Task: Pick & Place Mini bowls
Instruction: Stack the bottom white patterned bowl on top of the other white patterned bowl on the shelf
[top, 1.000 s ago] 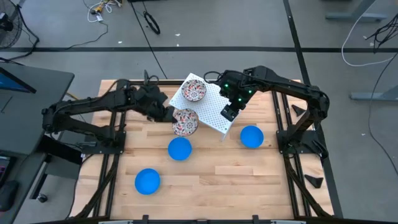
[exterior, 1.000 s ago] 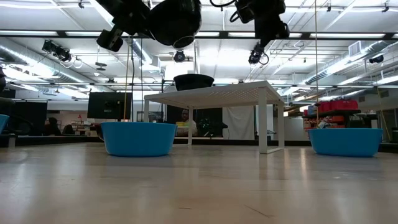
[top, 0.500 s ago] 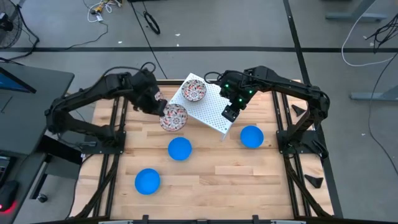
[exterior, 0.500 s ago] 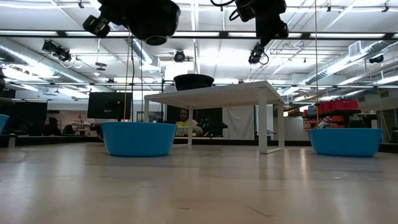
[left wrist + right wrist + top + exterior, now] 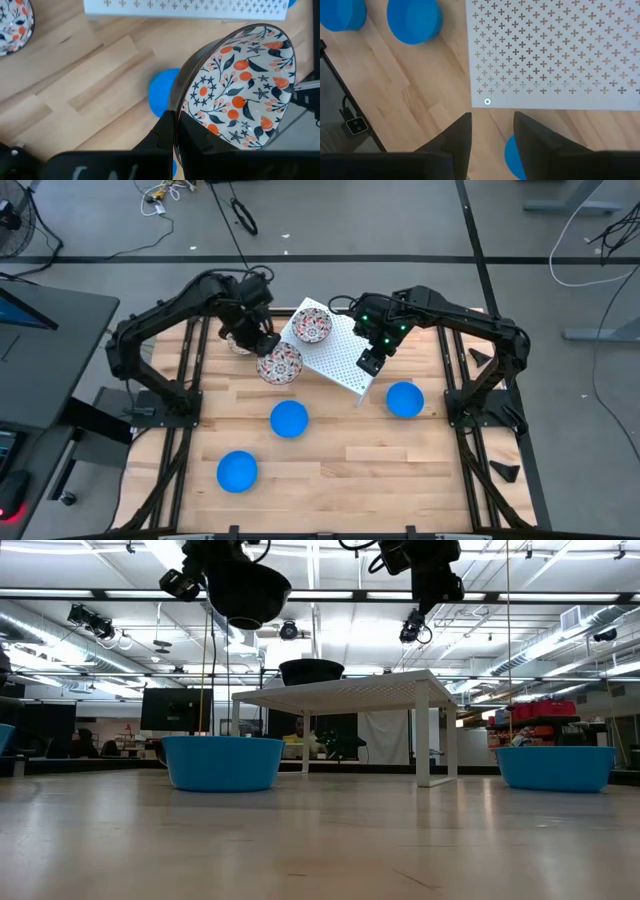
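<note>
The left gripper is clamped on the rim of a speckled bowl, holding it in the air just off the near-left edge of the white perforated rack. This looks like the carrying step. A second speckled bowl sits on the rack, and three blue bowls rest on the table (a third speckled one is partly hidden under the left arm in the high view). The right gripper hovers over the rack, fingers apart and empty. Next comes lowering the bowl level before letting go.
</note>
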{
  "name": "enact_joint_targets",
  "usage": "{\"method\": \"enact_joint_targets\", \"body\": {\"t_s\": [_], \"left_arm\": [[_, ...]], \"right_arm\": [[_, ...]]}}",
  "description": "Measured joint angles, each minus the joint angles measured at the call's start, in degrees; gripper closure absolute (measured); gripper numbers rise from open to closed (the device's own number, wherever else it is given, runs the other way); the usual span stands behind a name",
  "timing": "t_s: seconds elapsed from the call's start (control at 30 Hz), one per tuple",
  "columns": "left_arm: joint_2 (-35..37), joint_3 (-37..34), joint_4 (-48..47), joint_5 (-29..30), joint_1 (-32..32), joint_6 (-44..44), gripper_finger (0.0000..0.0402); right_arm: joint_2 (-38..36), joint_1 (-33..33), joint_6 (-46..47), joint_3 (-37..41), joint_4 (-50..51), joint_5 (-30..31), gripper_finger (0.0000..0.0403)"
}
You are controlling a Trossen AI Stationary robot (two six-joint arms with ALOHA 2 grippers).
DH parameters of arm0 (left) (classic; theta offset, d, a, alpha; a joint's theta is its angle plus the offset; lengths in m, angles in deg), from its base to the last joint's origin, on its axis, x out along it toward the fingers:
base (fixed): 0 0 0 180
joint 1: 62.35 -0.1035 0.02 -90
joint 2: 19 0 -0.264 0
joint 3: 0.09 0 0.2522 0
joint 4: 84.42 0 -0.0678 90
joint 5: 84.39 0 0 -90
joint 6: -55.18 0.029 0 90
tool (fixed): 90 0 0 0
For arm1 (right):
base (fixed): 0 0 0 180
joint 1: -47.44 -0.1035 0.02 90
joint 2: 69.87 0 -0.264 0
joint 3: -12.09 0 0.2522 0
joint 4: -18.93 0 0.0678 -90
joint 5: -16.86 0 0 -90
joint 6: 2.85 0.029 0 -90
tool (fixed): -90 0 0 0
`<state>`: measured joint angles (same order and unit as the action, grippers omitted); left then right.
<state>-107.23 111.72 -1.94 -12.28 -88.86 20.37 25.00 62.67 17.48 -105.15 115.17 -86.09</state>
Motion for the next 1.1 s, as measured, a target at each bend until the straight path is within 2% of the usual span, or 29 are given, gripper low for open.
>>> {"method": "enact_joint_targets", "body": {"t_s": [0.4, 0.63, 1.1], "left_arm": [[-3.17, 1.17, 3.98, -1.90, -6.62, 1.61, 0.0392], [-4.62, 1.15, 9.84, -4.65, -10.03, 0.98, 0.0392], [-4.89, 1.15, 15.81, -6.54, -13.53, -0.59, 0.0392]], "right_arm": [[0.02, 0.00, -0.05, 0.00, 0.00, 0.00, 0.0257], [0.04, -0.01, 0.02, 0.00, -0.70, 0.00, 0.0257], [0.07, -0.02, 0.30, -0.02, -1.03, 0.00, 0.0257]]}}
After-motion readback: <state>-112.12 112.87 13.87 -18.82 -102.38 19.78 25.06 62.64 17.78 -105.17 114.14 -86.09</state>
